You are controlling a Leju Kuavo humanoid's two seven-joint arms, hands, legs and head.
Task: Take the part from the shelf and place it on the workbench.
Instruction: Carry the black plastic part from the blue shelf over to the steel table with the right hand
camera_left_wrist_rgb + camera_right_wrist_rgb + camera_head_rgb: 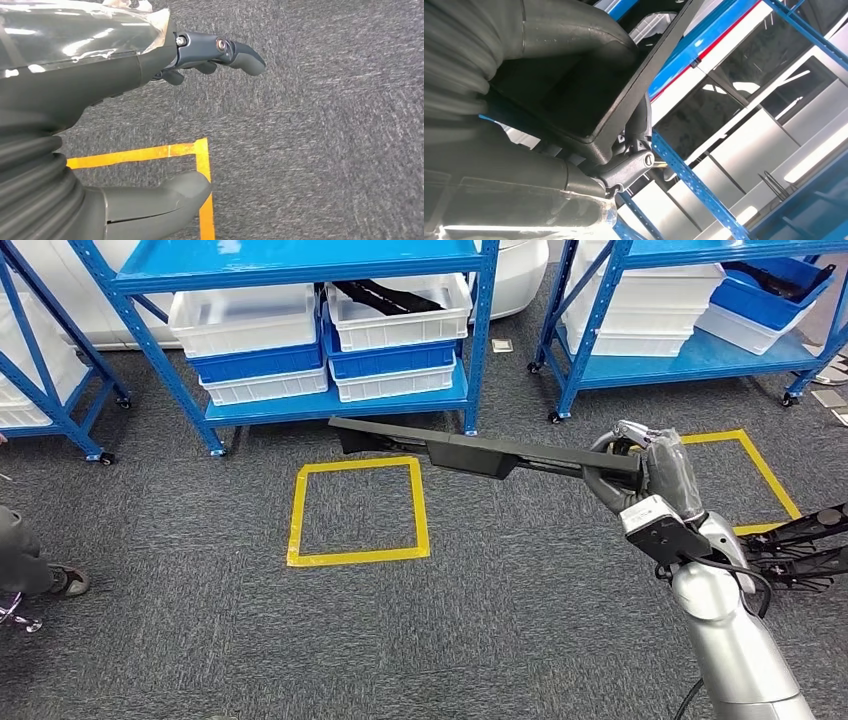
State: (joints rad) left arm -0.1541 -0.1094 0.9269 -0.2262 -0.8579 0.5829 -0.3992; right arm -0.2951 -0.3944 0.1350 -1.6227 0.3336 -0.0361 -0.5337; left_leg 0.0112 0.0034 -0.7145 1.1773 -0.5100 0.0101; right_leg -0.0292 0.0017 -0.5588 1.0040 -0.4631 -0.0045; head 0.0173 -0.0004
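While you are looking from the head view, the right robot hand (pixel 650 475) is gripping one end of the long black part (pixel 470 451), holding it level above the carpet in front of the blue shelf (pixel 300 340). In the left wrist view, your left robot hand (pixel 150 125) is hanging with fingers apart, holding nothing, over yellow floor tape (pixel 202 170). In the right wrist view, the fingers (pixel 634 167) are wrapping the part's dark edge.

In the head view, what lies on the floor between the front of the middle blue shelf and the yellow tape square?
Only bare grey carpet. Above that strip, the long black part held by the right hand hangs between the blue shelf and the yellow tape square.
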